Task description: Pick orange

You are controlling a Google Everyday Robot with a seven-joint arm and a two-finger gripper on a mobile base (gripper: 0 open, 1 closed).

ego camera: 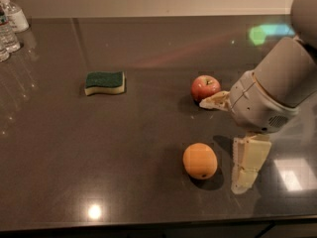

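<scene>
The orange is a round, plain orange fruit with a small dark dimple, lying on the dark countertop near the front, right of centre. My gripper comes in from the right and is open wide. One pale finger reaches to just in front of the red apple. The other finger hangs down just right of the orange, a small gap apart. The orange lies below and left of the gap between the fingers, and nothing is held.
A green and yellow sponge lies to the left of the middle. Water bottles stand at the far left corner. The counter's front edge runs well below the orange. My grey arm fills the right side.
</scene>
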